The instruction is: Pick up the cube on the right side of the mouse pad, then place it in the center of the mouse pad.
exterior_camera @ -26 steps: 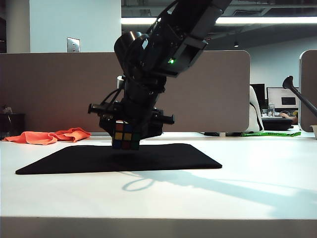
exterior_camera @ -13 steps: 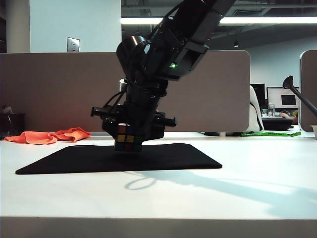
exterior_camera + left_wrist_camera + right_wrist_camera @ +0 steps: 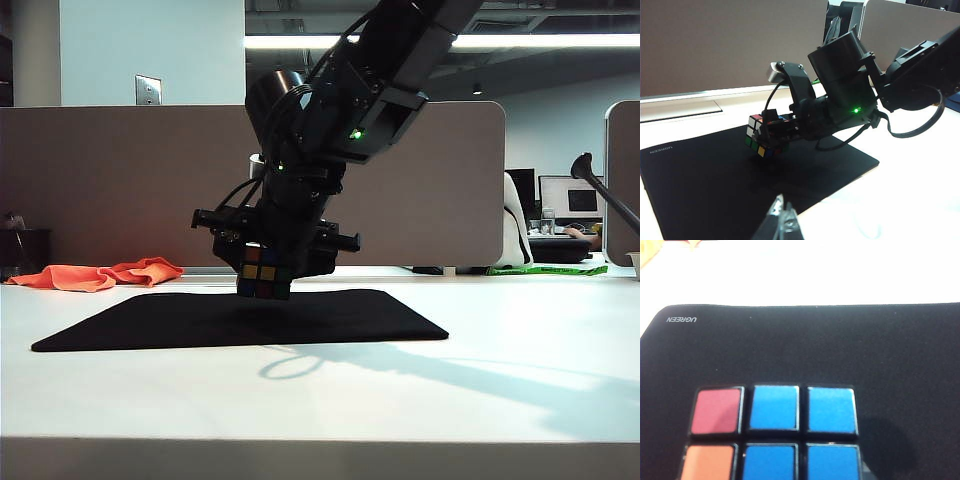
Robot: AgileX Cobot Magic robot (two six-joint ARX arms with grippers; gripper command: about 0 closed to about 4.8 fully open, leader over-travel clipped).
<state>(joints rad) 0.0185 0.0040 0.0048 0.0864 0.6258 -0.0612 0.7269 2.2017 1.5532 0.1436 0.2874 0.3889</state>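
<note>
Exterior view first: nearest me is bare white desk (image 3: 480, 390), then the pad (image 3: 240, 318), and over its middle my right gripper (image 3: 266, 275) hangs pinching the cube (image 3: 264, 272). The fingers are clamped on the cube's sides, so its lower face is free to meet the mat. A thin gap shows between cube and pad; I judge it is not yet set down. I keep the arm leaning in from the right so the wrist points down at a slant over the center.

My left gripper (image 3: 782, 222) sits parked near the pad's edge, only its fingertips (image 3: 776, 210) in view; they are together. From there the cube (image 3: 762, 138) looks tilted, one corner lowest, held above the pad (image 3: 705, 190).

The right wrist view is filled mostly by the pad, with the cube's (image 3: 775, 430) blue, red and orange stickers at the bottom.

Farther back lies an orange cloth (image 3: 100, 273), well clear of the work.

Against 1 second ago, the cube has drifted slightly rightward, grip unchanged.
</note>
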